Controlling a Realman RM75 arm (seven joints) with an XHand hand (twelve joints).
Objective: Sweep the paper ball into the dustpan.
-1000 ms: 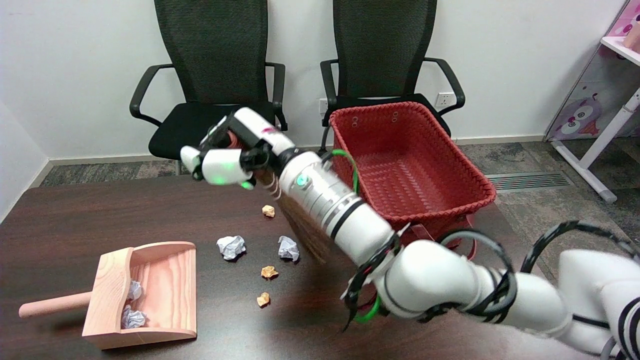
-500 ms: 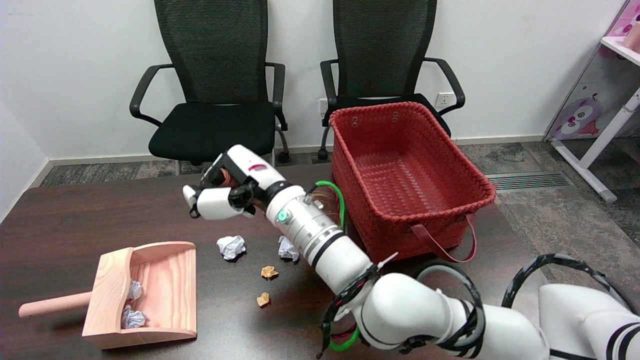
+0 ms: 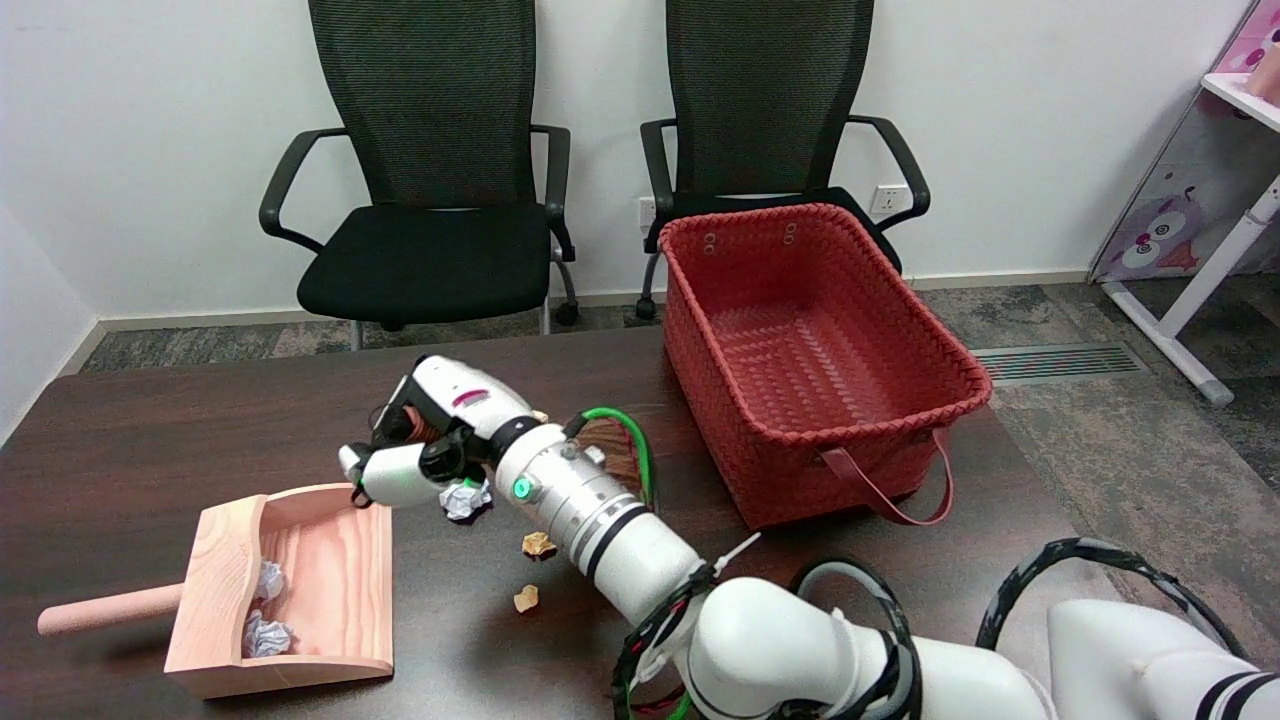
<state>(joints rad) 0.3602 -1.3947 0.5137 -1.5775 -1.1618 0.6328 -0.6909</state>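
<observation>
Toward the near left corner of the dark wooden worktop (image 3: 150, 440), seen from the head view, lies a pale wooden dustpan (image 3: 300, 590), its round handle pointing at the left edge and its open mouth facing right; two crumpled white paper balls sit inside against its back wall. Just beyond the dustpan's far right corner hovers the right robot hand (image 3: 420, 450), white and black, its fingers curled in around the reddish-brown handle of a small brush (image 3: 612, 448), whose brown bristles show behind the wrist beside a green cable loop. A green light glows on the silver wrist and a small pink mark sits on the back of the robot hand, too small to read as writing. One white paper ball (image 3: 466, 498) lies on the worktop directly under the robot hand, partly hidden by it, near the dustpan's mouth but apart from it. Two small tan paper scraps (image 3: 538, 545) lie nearer the front edge, beside the forearm. At the far right edge of the worktop stands a red woven basket (image 3: 960, 385) with a leather strap handle hanging down its near side. Beyond the worktop two black mesh office chairs (image 3: 430, 200) stand against a white wall, and a wall socket shows behind the basket. No readable lettering or brand appears anywhere.
</observation>
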